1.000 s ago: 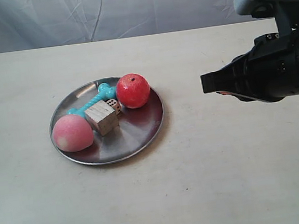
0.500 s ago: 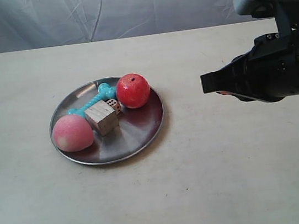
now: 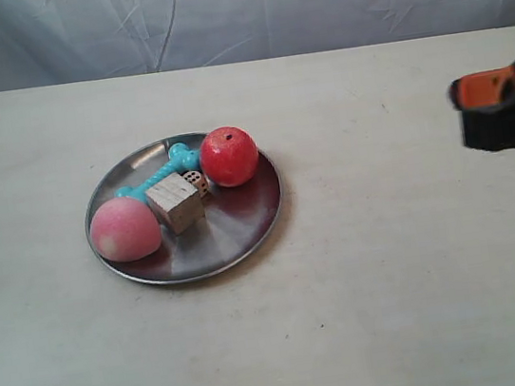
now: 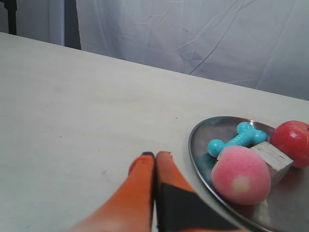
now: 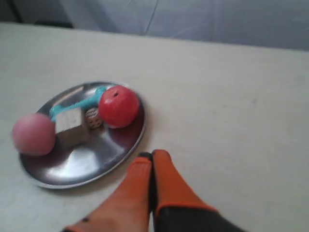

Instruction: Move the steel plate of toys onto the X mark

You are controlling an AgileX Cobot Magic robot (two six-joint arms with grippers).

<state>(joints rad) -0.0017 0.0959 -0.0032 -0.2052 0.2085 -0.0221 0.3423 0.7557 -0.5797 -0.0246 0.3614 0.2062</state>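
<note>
The steel plate lies left of centre on the cream table and holds all the toys. They are a pink ball, a red ball, a teal bone, a wooden cube and a small die. My right gripper is shut and empty, its tips high above the table, well to the right of the plate. My left gripper is shut and empty above the bare table beside the plate's rim, near the pink ball. I can make out no X mark in any view.
The arm at the exterior view's right shows only as a blurred orange and black shape at the frame's edge. A white cloth backdrop hangs behind the table's far edge.
The arm at the exterior view's right has pulled back fast to the right, from mid-table to the frame's edge. The plate and toys have not moved.
</note>
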